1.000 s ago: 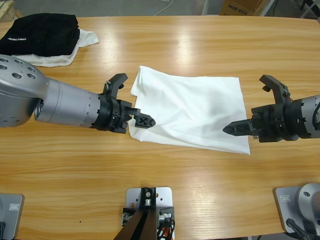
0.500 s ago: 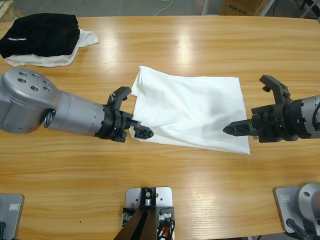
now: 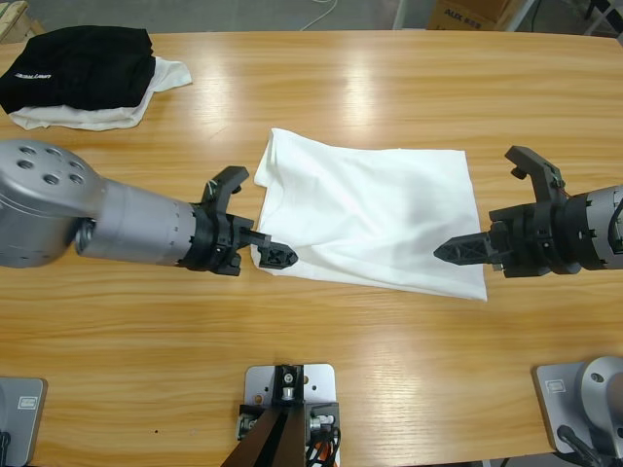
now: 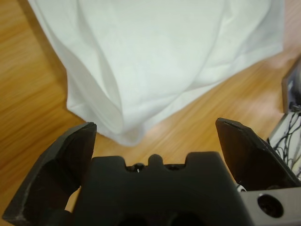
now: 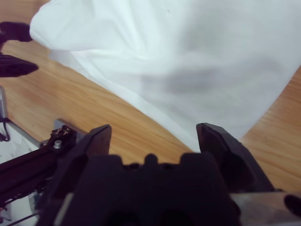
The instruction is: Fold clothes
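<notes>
Since a second ago your left gripper [image 3: 261,240] has slid a little lower along the shirt's near-left corner, and its big silver elbow has swung, while your right gripper [image 3: 487,209] has held its place. The white T-shirt [image 3: 375,214] lies already folded into a rough rectangle in the middle of the table [image 3: 389,88], well apart from the black garment [image 3: 83,63] stacked on a smaller white one [image 3: 117,115] at the far left corner.

You look to be between folds, lining up the next grasp. Both sets of jaws stand wide open and hold nothing: the left wrist view shows the cloth's rolled corner just ahead of them, the right wrist view its hem. Both forearms slope steeply down, pointing inward. Next, ease each gripper onto its edge before closing.
</notes>
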`<state>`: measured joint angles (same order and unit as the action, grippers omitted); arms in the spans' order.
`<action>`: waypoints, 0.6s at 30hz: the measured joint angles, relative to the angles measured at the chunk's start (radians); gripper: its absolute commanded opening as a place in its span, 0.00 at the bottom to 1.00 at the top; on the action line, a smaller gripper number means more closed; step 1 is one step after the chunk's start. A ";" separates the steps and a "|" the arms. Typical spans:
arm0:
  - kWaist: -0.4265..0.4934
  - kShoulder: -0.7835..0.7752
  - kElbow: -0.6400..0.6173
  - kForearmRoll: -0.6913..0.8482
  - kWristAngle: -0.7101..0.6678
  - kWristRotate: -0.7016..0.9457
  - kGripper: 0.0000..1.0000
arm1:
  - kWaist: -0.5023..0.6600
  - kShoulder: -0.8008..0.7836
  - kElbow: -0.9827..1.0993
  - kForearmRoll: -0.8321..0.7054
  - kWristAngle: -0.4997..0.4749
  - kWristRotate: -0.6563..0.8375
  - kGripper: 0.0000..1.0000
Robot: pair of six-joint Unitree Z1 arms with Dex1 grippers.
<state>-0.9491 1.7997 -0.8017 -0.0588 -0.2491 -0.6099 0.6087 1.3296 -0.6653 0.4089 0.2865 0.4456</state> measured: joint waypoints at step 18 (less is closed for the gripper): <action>0.001 -0.031 -0.158 0.189 0.002 0.144 0.78 | 0.000 -0.035 -0.001 0.005 -0.018 0.018 0.74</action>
<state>-0.9480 1.7690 -0.9601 0.1306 -0.2468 -0.4659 0.6087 1.2943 -0.6660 0.4141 0.2688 0.4636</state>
